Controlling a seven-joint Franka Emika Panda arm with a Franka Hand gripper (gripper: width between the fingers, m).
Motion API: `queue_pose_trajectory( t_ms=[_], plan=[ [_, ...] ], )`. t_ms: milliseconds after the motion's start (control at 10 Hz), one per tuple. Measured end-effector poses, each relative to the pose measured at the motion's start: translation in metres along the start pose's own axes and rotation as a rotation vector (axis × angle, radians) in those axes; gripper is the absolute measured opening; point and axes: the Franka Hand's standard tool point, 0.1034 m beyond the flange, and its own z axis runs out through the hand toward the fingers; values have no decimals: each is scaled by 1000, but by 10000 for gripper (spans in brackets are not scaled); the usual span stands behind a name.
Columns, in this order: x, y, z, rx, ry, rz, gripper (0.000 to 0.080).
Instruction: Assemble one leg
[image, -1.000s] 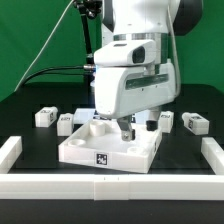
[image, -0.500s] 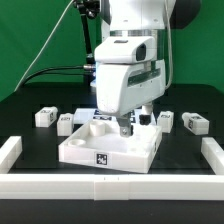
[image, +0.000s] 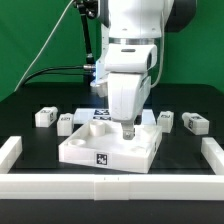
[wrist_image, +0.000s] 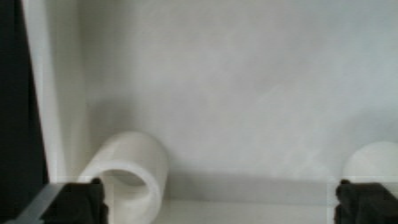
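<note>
Wrist view: claw (wrist_image: 222, 200) spread wide over white panel (wrist_image: 231, 90), near round tube (wrist_image: 128, 165).

— Fills most of the picture with what?
— A white panel (wrist_image: 231, 80), smooth, slightly blurred.
— And along one edge?
— A dark strip (wrist_image: 15, 90).
— Nearest the camera?
— Two black fingertips (wrist_image: 71, 203) of the gripper (wrist_image: 217, 200), spread wide, clamping nothing. Beside each, a round tube standing on the panel.
</note>
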Motion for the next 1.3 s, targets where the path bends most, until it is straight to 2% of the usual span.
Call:
queue_pose_trajectory(
  t_ms=[300, 500, 600, 700, 800, 900, 1100, 1300],
  plan=[
    [-1, 0, 1, 2, -1, 2, 650],
    [-12, 4, 4, 19, -9, -11, 650],
    [-9, -3, 3, -5, 2, 1, 650],
    [-6, -26, 3, -17, 12, -12, 650],
    [-5, -56, 6, -9, 16, -24, 650],
    [-7, -71, 8, 8, 12, -30, 650],
    [-7, -85, 10, 21, 11, -35, 650],
    [-9, -87, 11, 24, 10, -34, 650]
  ],
)
